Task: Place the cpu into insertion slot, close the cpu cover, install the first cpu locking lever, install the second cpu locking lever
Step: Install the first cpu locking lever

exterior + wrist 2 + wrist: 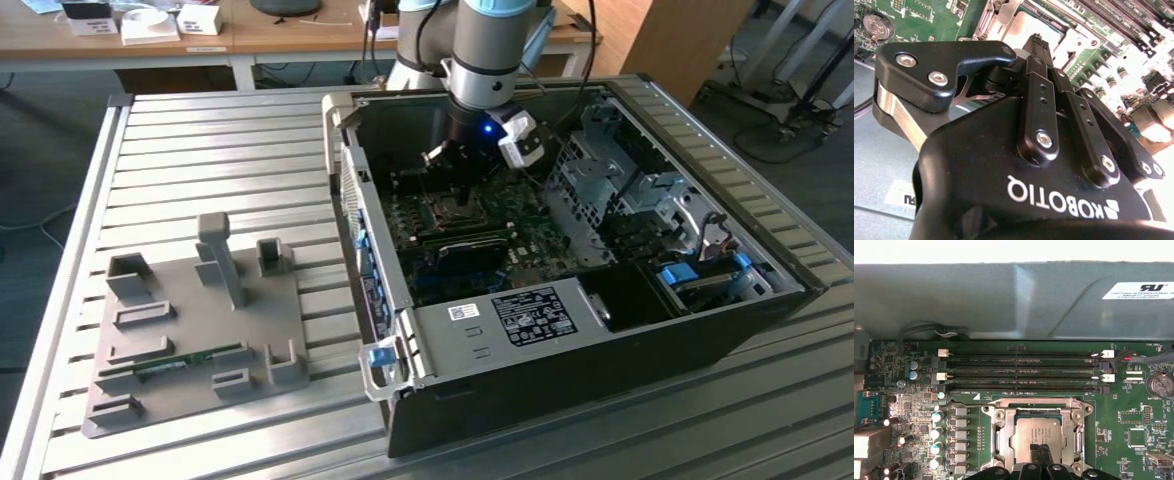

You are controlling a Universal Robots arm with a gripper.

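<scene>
The cpu (pixel 1024 432), a silver-grey square chip, lies flat in the insertion slot (pixel 461 207) on the green board inside the open computer case. The cpu cover (pixel 1004 432), a silver frame, lies down around the chip, whose top shows through its window. A thin metal lever rod (pixel 1019 401) runs along the cover's edge on the side of the memory slots. My gripper (pixel 1040 454) hangs straight over the chip with its black fingers (pixel 1038 42) pressed together and nothing between them. In the exterior view the gripper (pixel 454 162) is low inside the case, just above the socket.
Long black memory slots (pixel 1024 372) run beside the socket, with the grey case wall (pixel 1004 295) behind them. A coin battery (pixel 1159 384) and capacitors (pixel 936 432) flank the socket. A grey fixture plate (pixel 187 320) sits on the slatted table at the exterior view's left.
</scene>
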